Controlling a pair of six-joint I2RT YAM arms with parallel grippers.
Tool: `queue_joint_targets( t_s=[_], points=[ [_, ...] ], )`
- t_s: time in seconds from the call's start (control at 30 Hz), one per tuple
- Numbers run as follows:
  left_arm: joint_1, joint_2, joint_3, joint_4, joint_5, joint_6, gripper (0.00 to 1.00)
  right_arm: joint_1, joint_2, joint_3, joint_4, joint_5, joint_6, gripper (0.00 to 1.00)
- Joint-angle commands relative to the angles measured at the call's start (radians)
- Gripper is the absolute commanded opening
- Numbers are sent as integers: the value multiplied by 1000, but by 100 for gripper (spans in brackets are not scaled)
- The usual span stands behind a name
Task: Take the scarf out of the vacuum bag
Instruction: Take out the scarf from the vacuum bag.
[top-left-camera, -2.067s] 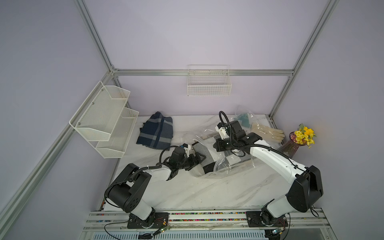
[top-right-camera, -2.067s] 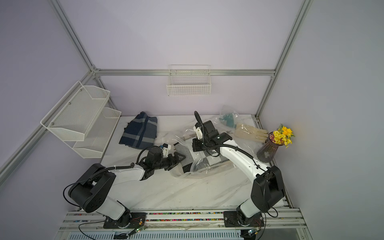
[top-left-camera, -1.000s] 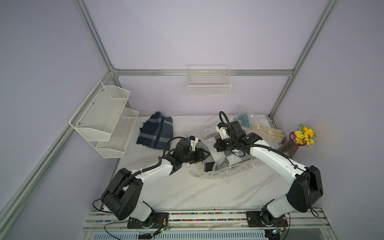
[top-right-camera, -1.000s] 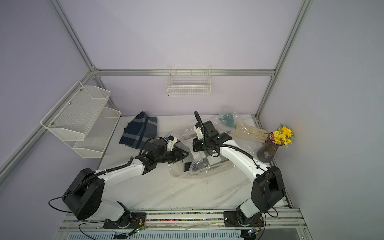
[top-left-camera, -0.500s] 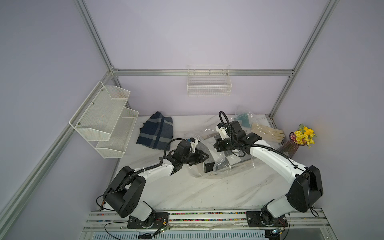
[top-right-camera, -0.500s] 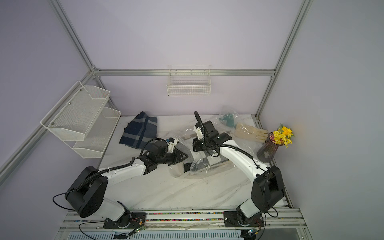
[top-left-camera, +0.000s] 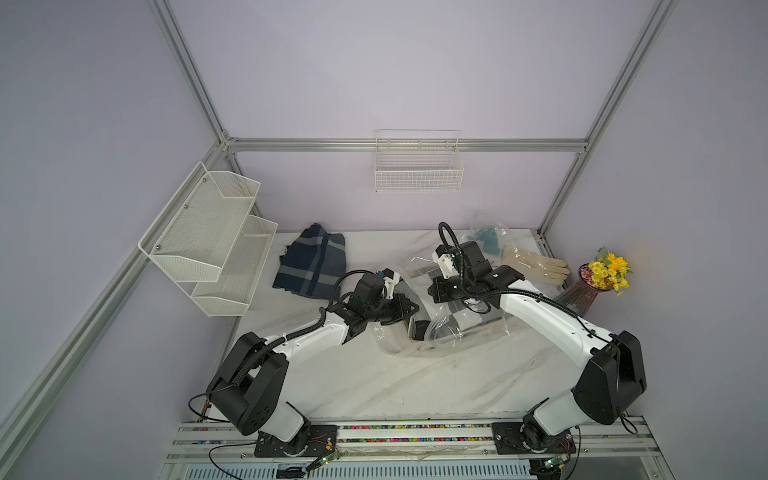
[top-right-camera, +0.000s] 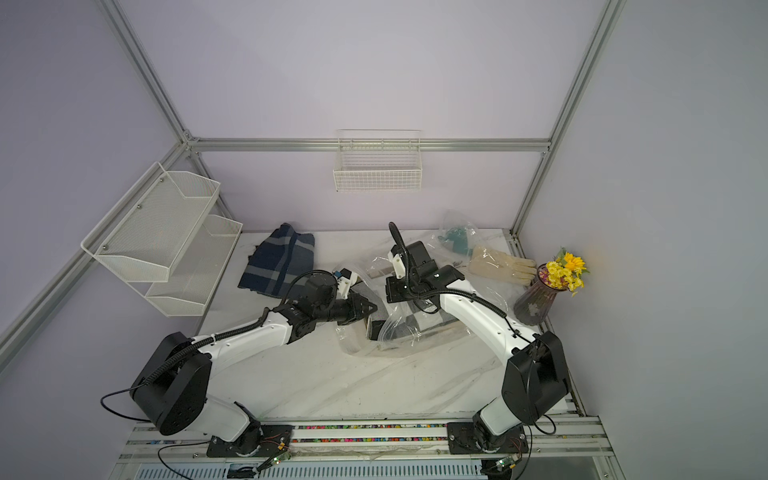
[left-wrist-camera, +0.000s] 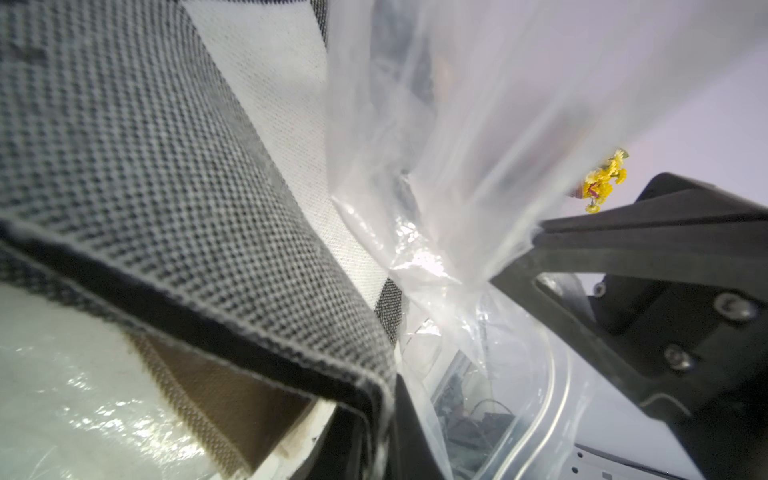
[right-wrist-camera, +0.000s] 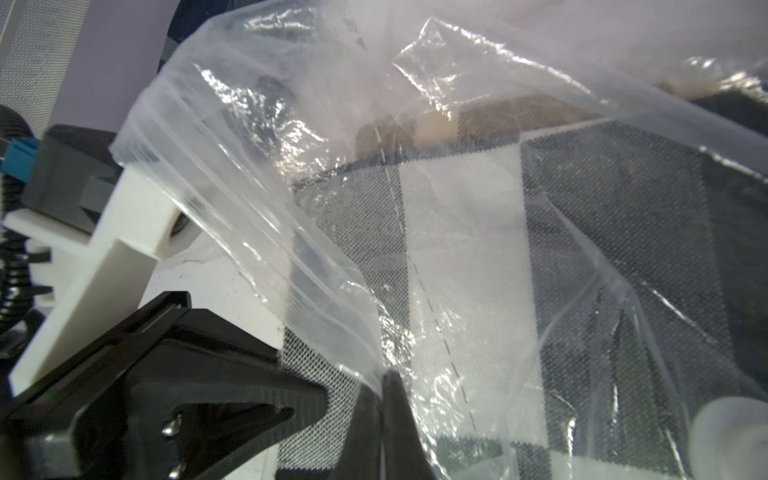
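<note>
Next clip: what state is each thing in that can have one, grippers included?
left gripper: shut on the scarf's edge, reaching into the bag mouth.
right gripper: shut on the vacuum bag's film.
vacuum bag: mouth open, lying on the table.
scarf: inside the bag, not yet out.
blue plaid cloth: folded, outside any bag.
vase: upright, holding flowers.
wire basket: empty.

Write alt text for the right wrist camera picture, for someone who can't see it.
The right gripper, shut, pinches a fold of the crinkly clear vacuum bag, with a grey-and-white woven scarf lying inside it. The left gripper reaches under the plastic to the scarf.
</note>
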Motion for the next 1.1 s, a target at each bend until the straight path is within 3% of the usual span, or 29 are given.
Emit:
queue_joint_targets(
  t_s=[0.0,0.3,0.57,1.07],
  points=[
    [-10,-12,51,7,36,27,9,3,-27,15,8,20,-10,0],
    [-13,-17,60,-25,31,33,5,3,-19,45,-15,68,7,0],
    [-14,-46,132,-181,24,58,0,-4,-3,60,-21,98,-4,0],
    [-12,-205,206,-390,-113,95,0,-6,-6,51,-10,104,-23,0]
  ],
)
